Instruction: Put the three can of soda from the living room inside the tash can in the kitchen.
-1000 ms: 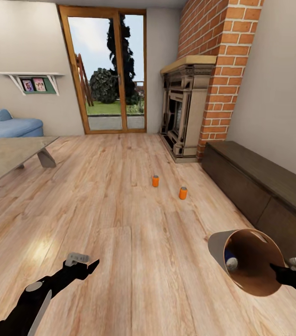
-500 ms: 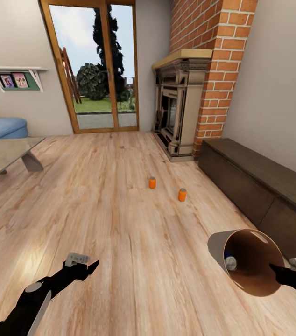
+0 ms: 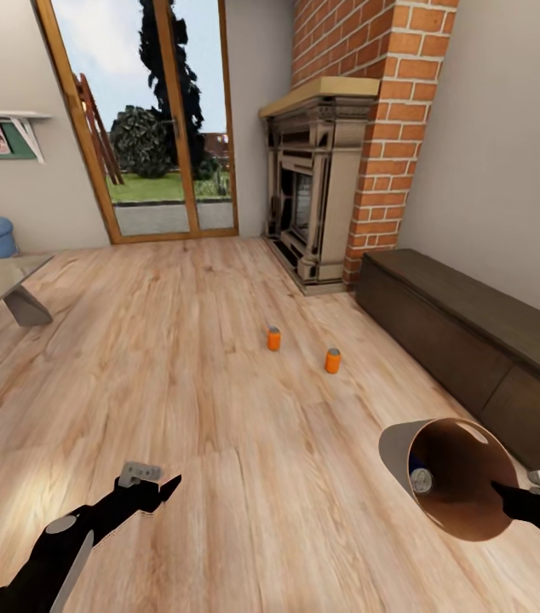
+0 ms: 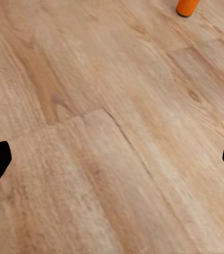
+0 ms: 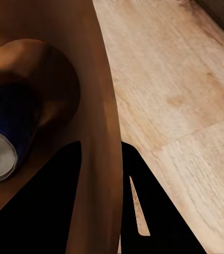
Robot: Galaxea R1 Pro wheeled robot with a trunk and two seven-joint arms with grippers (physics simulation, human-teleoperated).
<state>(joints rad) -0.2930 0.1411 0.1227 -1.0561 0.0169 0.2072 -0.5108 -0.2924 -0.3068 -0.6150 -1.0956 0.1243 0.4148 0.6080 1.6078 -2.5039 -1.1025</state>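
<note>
My right gripper [image 3: 508,494] pinches the rim of the grey tapered bin with its copper inside [image 3: 453,485], tipped as a scoop, the blue can [image 5: 6,137] lying inside. Ahead stand two orange cans [image 3: 273,339]. My left gripper [image 3: 155,487] looks spread, empty.

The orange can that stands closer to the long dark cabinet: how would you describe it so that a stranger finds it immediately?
Find the red-brick fireplace and the long dark cabinet beside it. On the pale wood floor in front of them stand two upright orange cans with grey tops. Yours is the can nearer the cabinet and the robot; the other can stands farther back.
</note>
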